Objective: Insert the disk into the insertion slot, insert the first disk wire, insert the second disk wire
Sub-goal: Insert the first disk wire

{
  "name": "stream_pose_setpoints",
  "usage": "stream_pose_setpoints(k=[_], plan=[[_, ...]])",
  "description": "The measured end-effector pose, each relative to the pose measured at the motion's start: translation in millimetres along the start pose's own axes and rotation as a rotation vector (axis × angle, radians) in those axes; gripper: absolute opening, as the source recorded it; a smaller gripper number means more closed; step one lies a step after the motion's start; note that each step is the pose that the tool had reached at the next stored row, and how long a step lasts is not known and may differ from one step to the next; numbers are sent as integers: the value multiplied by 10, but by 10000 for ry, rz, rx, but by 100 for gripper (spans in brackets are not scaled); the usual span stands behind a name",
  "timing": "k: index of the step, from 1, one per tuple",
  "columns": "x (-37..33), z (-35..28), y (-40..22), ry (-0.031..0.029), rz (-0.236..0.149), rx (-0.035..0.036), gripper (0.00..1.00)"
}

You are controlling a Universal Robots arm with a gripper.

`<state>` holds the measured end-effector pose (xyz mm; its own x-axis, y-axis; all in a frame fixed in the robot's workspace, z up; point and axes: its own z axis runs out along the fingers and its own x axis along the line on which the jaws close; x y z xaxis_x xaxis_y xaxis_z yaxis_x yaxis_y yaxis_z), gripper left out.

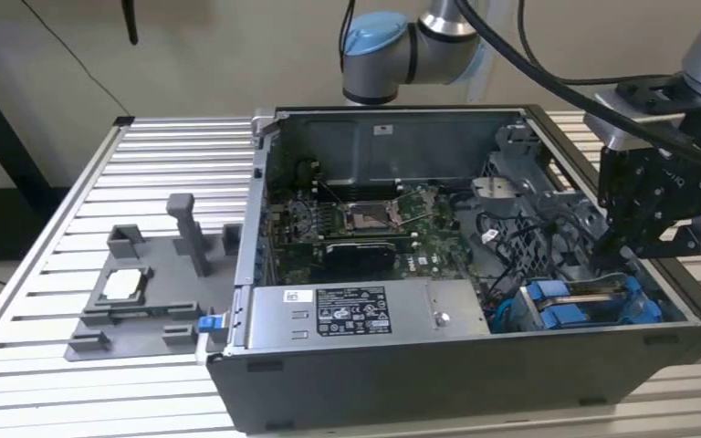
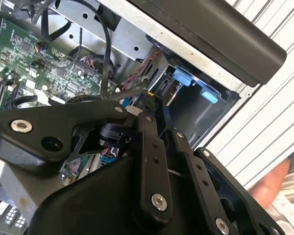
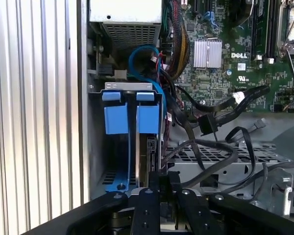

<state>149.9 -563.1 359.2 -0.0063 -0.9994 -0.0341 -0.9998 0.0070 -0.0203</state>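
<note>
The disk point(image 3: 137, 142) stands edge-on in its blue carrier frame point(image 3: 115, 117) inside the insertion slot point(image 3: 94, 147), a grey metal bay at the case's front corner on the exterior view's right point(image 1: 576, 306). My gripper point(image 1: 616, 260) hangs just above that bay. In both wrist views its fingers point(image 3: 160, 177) sit pressed close together, and a black disk wire point(image 2: 127, 93) runs up to the fingertips point(image 2: 154, 100). Another black wire with a connector point(image 3: 207, 125) lies loose over the drive cage beside the bay.
The open computer case holds a green motherboard point(image 1: 363, 219) and a grey labelled power supply box point(image 1: 350, 315). Tangled black cables point(image 3: 220, 154) cross the cage. A grey fixture point(image 1: 138, 297) sits on the slatted table point(image 1: 70, 228). A person's hand point(image 2: 274, 181) is beside the case.
</note>
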Motion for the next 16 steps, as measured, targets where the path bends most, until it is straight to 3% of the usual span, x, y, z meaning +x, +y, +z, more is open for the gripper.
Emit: stream_pose_setpoints(k=[6,11,16], plan=[[4,23,-6,59,279,-15,19],[7,54,-50,117,327,-130,19],[10,101,-55,145,344,-188,19]])
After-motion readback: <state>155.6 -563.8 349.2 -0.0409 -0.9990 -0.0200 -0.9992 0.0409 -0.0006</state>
